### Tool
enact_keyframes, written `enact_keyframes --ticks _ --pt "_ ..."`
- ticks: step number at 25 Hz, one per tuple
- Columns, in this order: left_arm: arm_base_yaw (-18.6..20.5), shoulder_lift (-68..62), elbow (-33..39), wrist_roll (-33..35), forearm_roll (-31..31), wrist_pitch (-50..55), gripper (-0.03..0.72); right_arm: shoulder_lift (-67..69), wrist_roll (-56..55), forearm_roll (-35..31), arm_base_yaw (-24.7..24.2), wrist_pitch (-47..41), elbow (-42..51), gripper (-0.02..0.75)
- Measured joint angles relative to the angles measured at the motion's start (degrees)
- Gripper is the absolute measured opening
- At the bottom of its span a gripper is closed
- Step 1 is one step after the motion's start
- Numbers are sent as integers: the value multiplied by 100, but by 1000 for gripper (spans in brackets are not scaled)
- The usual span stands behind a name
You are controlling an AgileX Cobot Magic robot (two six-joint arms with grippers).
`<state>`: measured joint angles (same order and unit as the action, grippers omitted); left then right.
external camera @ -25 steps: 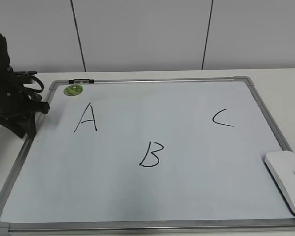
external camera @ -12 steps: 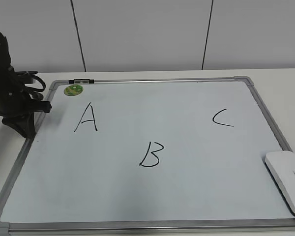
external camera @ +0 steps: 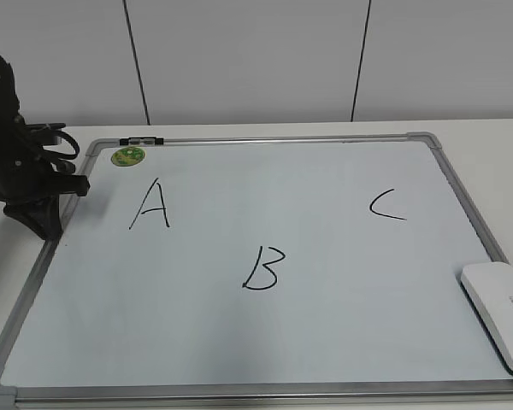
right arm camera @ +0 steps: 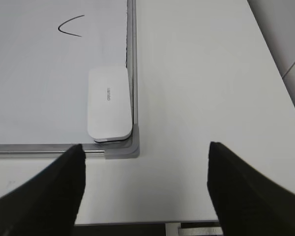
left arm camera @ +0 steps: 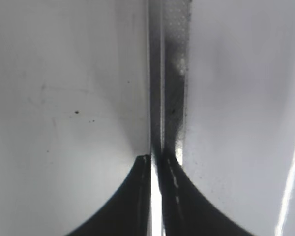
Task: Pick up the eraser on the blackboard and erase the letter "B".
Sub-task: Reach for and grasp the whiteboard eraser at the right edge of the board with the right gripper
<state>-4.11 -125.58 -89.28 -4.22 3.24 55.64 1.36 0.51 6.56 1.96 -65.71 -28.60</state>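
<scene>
The blackboard (external camera: 325, 333) is a white board in a silver frame, lying flat on the table. The black letter "B" (external camera: 262, 268) is at its middle, with "A" (external camera: 151, 205) to the left and "C" (external camera: 386, 206) to the right. The white eraser (external camera: 498, 314) lies on the board's near right corner and also shows in the right wrist view (right arm camera: 108, 103). My right gripper (right arm camera: 146, 146) is open and empty over bare table, just short of that corner. My left gripper (external camera: 44, 224) is shut and empty at the board's left frame (left arm camera: 155, 160).
A round green sticker (external camera: 127, 156) and a small black clip (external camera: 142, 141) sit at the board's far left corner. The white table's front edge (right arm camera: 152, 222) lies just under my right gripper. A panelled wall stands behind the table.
My left gripper has closed at the board's left edge. The eraser and letters have not changed.
</scene>
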Motion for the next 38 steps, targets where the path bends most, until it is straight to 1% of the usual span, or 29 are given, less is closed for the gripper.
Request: enact_keyframes --ticks 5,8,9,12,18,20,28,34,38 --pt "0 0 0 0 0 0 33 750 0 49 0 74 -11 573" --pt "0 0 0 0 0 0 33 1741 0 35 0 144 -116 573" --pt "0 0 0 0 0 0 33 1888 0 6 0 174 -148 573" --pt "0 0 0 0 0 0 33 2818 0 -234 0 372 -349 573" --pt "0 0 0 0 0 0 33 3917 0 -569 0 702 -692 573" --pt "0 0 0 0 0 0 33 4511 0 -720 0 762 -816 573" --pt "0 0 0 -9 2 0 33 6296 527 -1374 63 1027 -1287 573" --pt "0 0 0 -9 12 0 33 7319 616 -1370 246 1305 -1608 574" --pt "0 0 0 -9 12 0 33 7738 629 -1242 245 1476 -1703 587"
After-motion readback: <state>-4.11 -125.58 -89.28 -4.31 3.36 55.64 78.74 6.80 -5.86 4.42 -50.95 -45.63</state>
